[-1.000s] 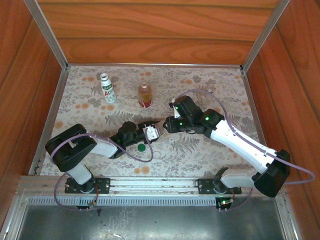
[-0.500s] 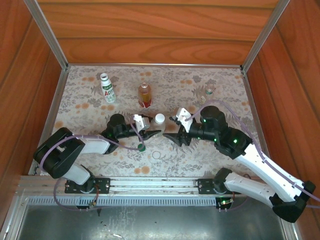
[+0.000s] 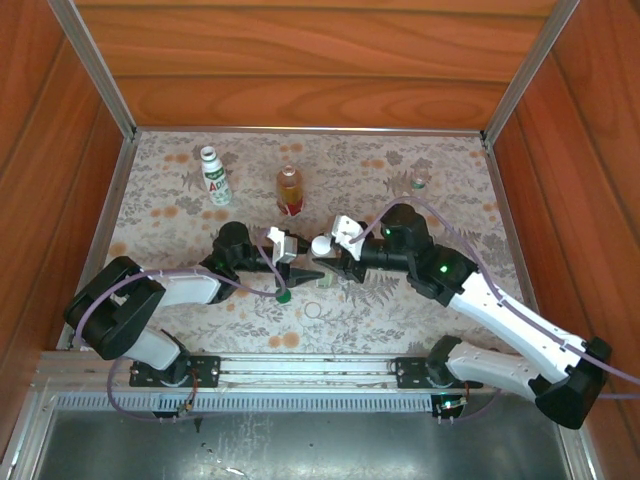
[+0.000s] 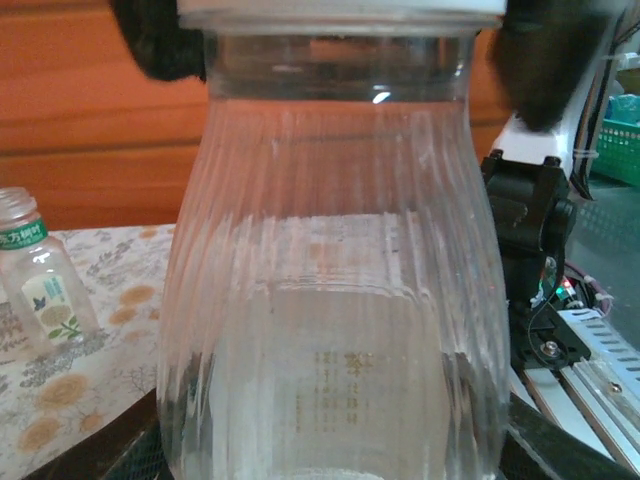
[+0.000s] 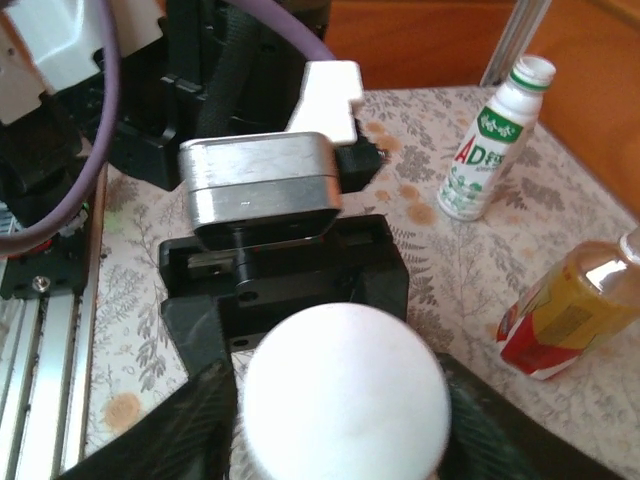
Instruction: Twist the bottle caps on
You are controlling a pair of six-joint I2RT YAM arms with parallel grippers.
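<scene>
A short clear ribbed bottle [image 4: 330,270] is held upright in the air above the middle of the table with a white cap [image 3: 320,244] on its neck. My left gripper [image 3: 310,272] is shut on the bottle's lower body, its fingers [image 4: 565,450] showing at the bottom corners of the left wrist view. From the right, my right gripper [image 3: 336,256] reaches over the bottle and is closing on the white cap [image 5: 345,390], one finger [image 5: 175,420] on each side. A dark green cap [image 3: 284,296] lies on the cloth just in front of the left gripper, with a clear cap [image 3: 314,311] a little nearer.
Three uncapped bottles stand at the back: a white one with a green label [image 3: 215,177], an amber one with a red label [image 3: 290,190], and a clear one with a greenish label [image 3: 420,180]. Wooden walls and metal rails [image 3: 98,235] enclose the flowered cloth.
The right gripper, standing open to the right of the bottle half a second ago, has moved left over it and is closing on the white cap. The left gripper kept hold of the bottle.
</scene>
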